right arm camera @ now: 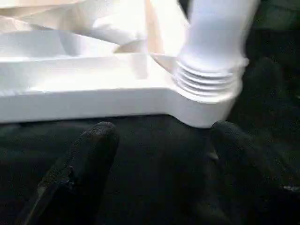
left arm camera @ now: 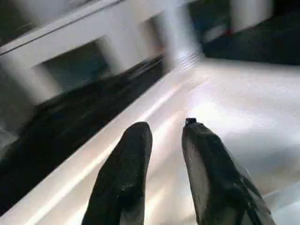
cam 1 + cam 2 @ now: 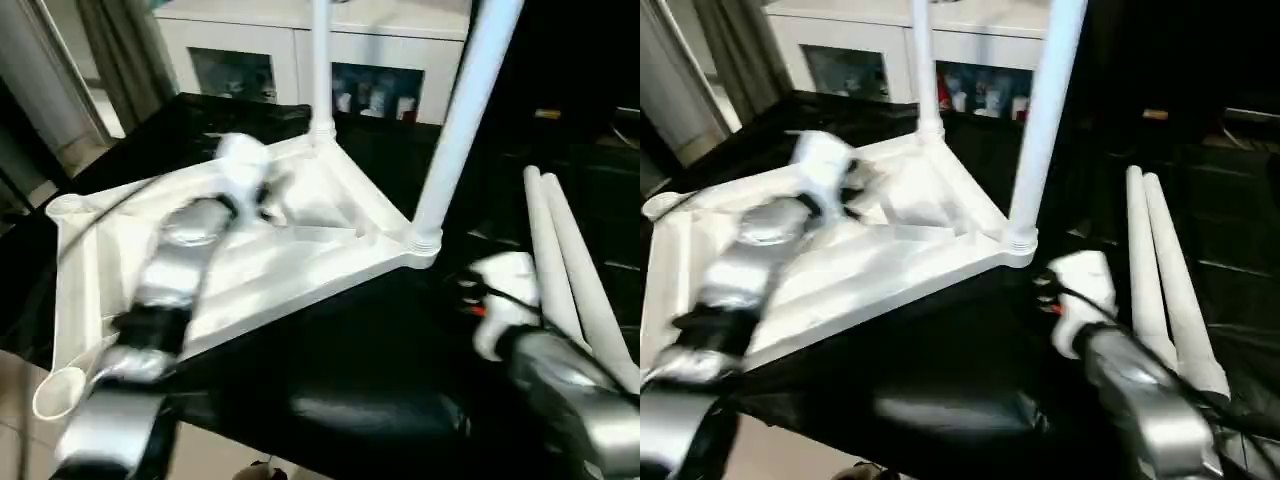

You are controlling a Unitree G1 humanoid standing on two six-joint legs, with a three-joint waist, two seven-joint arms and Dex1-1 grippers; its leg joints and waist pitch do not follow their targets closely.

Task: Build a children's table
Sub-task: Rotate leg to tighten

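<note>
The children's table top (image 3: 300, 255) lies upside down on a black surface, ribbed underside up. Two white legs stand screwed into its corner sockets, one at the far corner (image 3: 321, 70) and one at the right corner (image 3: 462, 120). Beside it on the right lie two loose legs (image 3: 570, 265). My left arm reaches over the top, and the left gripper (image 2: 164, 126) hovers above the underside, its fingers (image 2: 126, 178) a little apart with nothing between them. My right gripper (image 1: 164, 129) is wide open and empty, just in front of the right corner socket (image 1: 206, 89).
A white cabinet (image 3: 300, 50) with glass-fronted shelves stands behind the black surface. An empty corner socket (image 3: 55, 395) overhangs the surface's front left edge, with floor below. Another empty socket (image 3: 62, 207) is at the left.
</note>
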